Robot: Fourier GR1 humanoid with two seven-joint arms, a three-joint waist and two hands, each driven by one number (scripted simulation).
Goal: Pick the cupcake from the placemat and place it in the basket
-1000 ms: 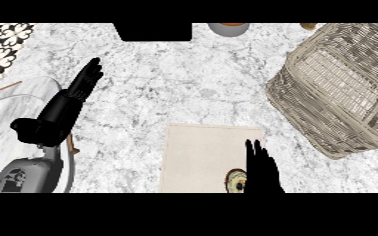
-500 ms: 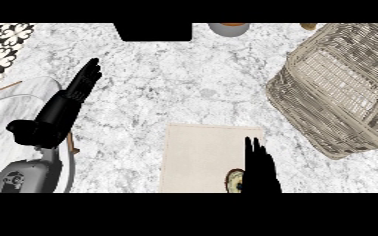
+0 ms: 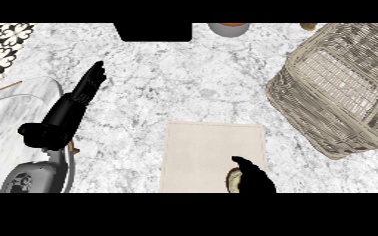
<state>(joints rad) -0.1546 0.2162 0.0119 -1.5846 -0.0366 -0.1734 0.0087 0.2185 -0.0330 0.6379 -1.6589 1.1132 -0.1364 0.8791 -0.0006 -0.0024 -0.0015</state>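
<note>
— Where is the cupcake now?

— You see the cupcake at the near edge of the mat, on its right part. Only a pale, round piece with a dark rim shows — the right hand covers the rest.

— Is the right hand holding it?

— You can see that the right hand touches the cupcake or is just over it, coming in from the lower edge. Its fingers bend toward the cupcake, but I cannot tell if they are closed around it or only lie on it.

— And the left hand?

— The left hand is at your left side, well apart from the mat. Its fingers are straight and together, pointing away from the robot — it holds nothing. The grey forearm shows below it.

— Where is the basket?

— The basket stands at the right side of the counter, apart from the mat. It is woven, and nothing shows inside it. At the far edge you see a black block and beside it a grey bowl, cut by the top edge.
</note>
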